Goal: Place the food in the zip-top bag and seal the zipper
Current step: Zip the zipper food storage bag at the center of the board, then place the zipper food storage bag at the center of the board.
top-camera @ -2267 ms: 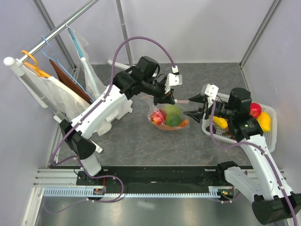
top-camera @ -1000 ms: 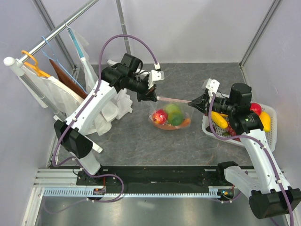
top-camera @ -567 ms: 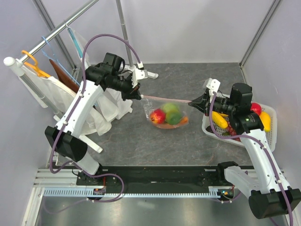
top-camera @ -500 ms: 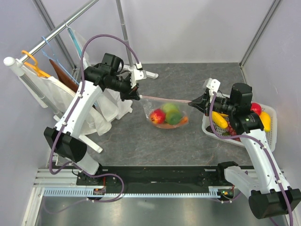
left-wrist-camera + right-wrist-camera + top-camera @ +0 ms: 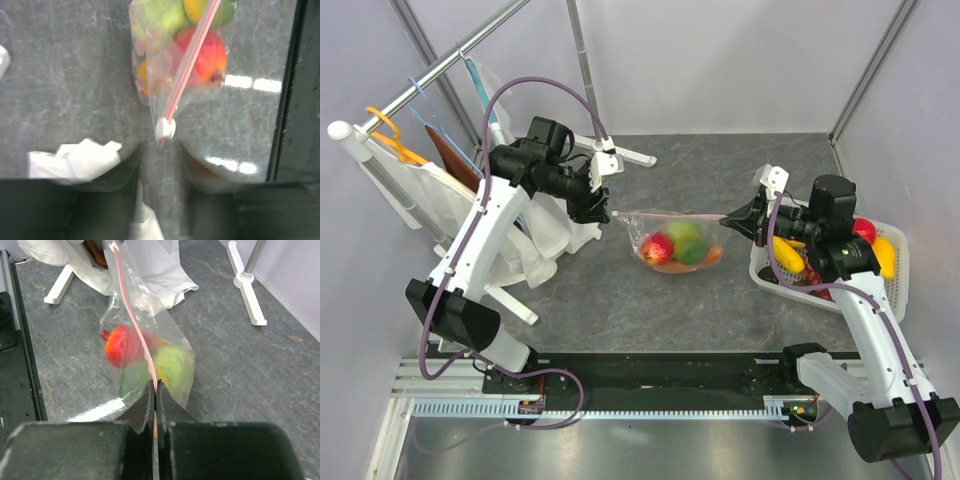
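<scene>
Across one grey table [image 5: 620, 310] I am running two arms: the left arm [image 5: 470, 250] reaches in from beside one garment rail [image 5: 440, 65] hung with white cloth [image 5: 555, 235], and the right arm [image 5: 868, 325] bends over one white slatted basket [image 5: 898, 285] at the right edge. In the basket I count two yellow pieces [image 5: 883, 258] and one red piece [image 5: 862, 232]; red grapes and a dark piece also show. Between the arms, at the table's middle, is one zip-top bag [image 5: 648, 226], clear, its loaded bottom down on the surface and its mouth edge drawn up. Inside I count one red apple [image 5: 657, 248], two green pieces [image 5: 688, 245] and one orange piece [image 5: 713, 260]; the left wrist view adds a yellow lump [image 5: 197, 7]. One pink-red zipper [image 5: 670, 213] runs along the top as a single taut line. The right gripper [image 5: 155, 390] is pinched tight on the zipper's right end. The left gripper [image 5: 159, 155] stands just off the other end, fingers parted around nothing, with one white slider tab [image 5: 165, 129] just ahead of them.
</scene>
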`<state>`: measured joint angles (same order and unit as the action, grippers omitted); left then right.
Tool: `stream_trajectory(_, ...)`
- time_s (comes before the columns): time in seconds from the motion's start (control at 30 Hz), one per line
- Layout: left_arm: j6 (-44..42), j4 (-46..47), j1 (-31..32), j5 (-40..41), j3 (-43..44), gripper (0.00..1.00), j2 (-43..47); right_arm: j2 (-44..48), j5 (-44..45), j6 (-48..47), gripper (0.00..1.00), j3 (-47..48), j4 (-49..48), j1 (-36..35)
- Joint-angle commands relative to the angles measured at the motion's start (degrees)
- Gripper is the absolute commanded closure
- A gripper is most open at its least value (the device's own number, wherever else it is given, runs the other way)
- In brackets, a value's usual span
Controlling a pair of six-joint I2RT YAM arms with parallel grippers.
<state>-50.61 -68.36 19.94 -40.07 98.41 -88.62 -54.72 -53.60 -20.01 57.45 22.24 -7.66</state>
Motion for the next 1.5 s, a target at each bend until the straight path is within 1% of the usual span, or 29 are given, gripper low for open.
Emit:
stream_trajectory(0.0,2.6,-1.8,1.0,0.3,9.1,0.34,1.8,-0.7,-3.2,2.6,1.00,2.6,-2.4,0.9)
stream_trajectory(0.03,4.7,-1.8,2.2,0.1,10.6,0.30,1.3,-0.8,-3.4,2.7,1.00,2.6,-2.4,0.8)
stream_trajectory(0.07,5.9,-1.6,3.5,0.3,11.7,0.22,1.1,-0.8,-3.4,2.8,1.00,2.5,-2.5,0.7)
stream_trajectory(0.1,6.8,-0.6,6.7,0.8,12.7,0.21,1.0,-0.8,-3.5,2.8,1.00,2.4,-2.6,0.7)
stream_trajectory(0.17,9.3,0.9,10.2,3.3,12.1,0.19,0.8,-0.9,-3.6,2.8,1.00,2.4,-2.6,0.7)
stream_trajectory(0.2,9.5,1.8,14.0,4.9,10.2,0.18,0.7,-1.0,-3.5,2.9,1.00,2.6,-2.7,0.6)
stream_trajectory(0.23,10.2,5.0,15.6,7.5,8.9,0.17,1.0,-1.0,-3.7,2.9,1.00,2.8,-2.8,0.7)
stream_trajectory(0.3,10.6,8.6,18.7,8.5,5.1,0.16,1.6,-1.0,-3.7,2.9,1.00,3.0,-2.9,0.8)
stream_trajectory(0.33,11.1,11.3,19.5,9.5,4.3,0.16,1.6,-1.0,-4.0,2.8,1.00,3.1,-3.0,0.7)
stream_trajectory(0.4,10.4,12.8,21.5,10.9,3.7,0.15,0.2,-0.6,-4.1,2.3,1.00,2.9,-2.9,0.7)
stream_trajectory(0.57,8.2,13.7,22.5,11.7,6.8,0.16,-4.3,0.4,-4.8,1.6,1.00,2.7,-2.4,0.7)
stream_trajectory(0.7,7.0,14.4,23.2,11.7,6.9,0.16,-6.1,1.1,-5.0,0.9,1.00,2.5,-1.9,0.7)
stream_trajectory(0.73,6.8,14.4,23.4,11.6,6.8,0.18,-6.5,1.1,-5.0,0.8,1.00,2.3,-1.8,0.7)
stream_trajectory(0.8,6.8,14.4,23.5,11.2,6.9,0.25,-7.3,1.0,-4.9,0.7,1.00,2.3,-1.8,0.8)
stream_trajectory(0.83,6.8,14.3,23.5,10.6,7.0,0.44,-7.9,0.8,-4.8,0.4,1.00,2.3,-1.7,0.7)
stream_trajectory(0.87,6.8,14.3,23.5,10.4,7.1,0.58,-8.0,0.6,-4.8,0.2,1.00,2.4,-1.6,0.7)
stream_trajectory(0.9,6.8,14.4,23.5,10.5,7.3,0.75,-8.1,0.5,-4.5,0.1,1.00,2.4,-1.5,0.6)
stream_trajectory(0.93,7.4,14.4,23.4,11.3,7.9,0.98,-9.5,0.2,-4.2,0.2,1.00,2.6,-1.5,0.6)
stream_trajectory(1.0,10.1,13.6,22.6,13.7,13.2,0.98,-12.1,-0.4,-3.8,0.9,1.00,2.9,-1.3,0.7)
stream_trajectory(1.03,10.9,13.6,22.0,14.1,15.6,0.98,-13.4,-0.6,-3.5,1.8,0.83,3.1,-1.5,0.6)
stream_trajectory(1.1,13.3,14.1,19.8,16.2,23.0,0.98,-17.7,-1.6,-3.4,5.0,0.53,4.0,-1.7,0.6)
stream_trajectory(1.13,13.5,14.7,19.2,17.6,25.5,0.98,-19.3,-2.2,-1.6,6.3,0.27,4.4,-1.8,0.7)
stream_trajectory(1.17,13.1,15.5,18.2,19.0,29.2,0.98,-21.7,-2.5,-0.5,8.1,0.20,4.8,-1.8,0.7)
stream_trajectory(1.2,12.4,16.8,17.7,21.2,30.3,0.98,-22.6,-2.6,1.2,9.0,0.17,5.5,-1.8,0.7)
stream_trajectory(1.23,11.5,21.0,17.2,22.7,30.9,0.98,-23.2,-2.7,2.9,9.5,0.14,5.7,-2.0,0.9)
stream_trajectory(1.33,6.5,26.4,16.4,30.3,35.2,0.98,-26.9,-3.2,2.7,12.7,0.09,7.0,-2.6,1.6)
stream_trajectory(1.37,4.8,26.5,16.1,31.3,40.0,0.98,-28.2,-3.4,2.5,13.8,0.08,7.5,-2.7,1.8)
stream_trajectory(1.43,3.6,26.7,15.7,31.6,44.4,0.98,-30.5,-3.8,2.5,17.1,0.02,8.6,-3.8,2.0)
stream_trajectory(1.47,2.4,27.6,15.7,31.5,44.3,0.98,-30.4,-3.8,2.4,17.9,0.02,8.9,-4.1,2.2)
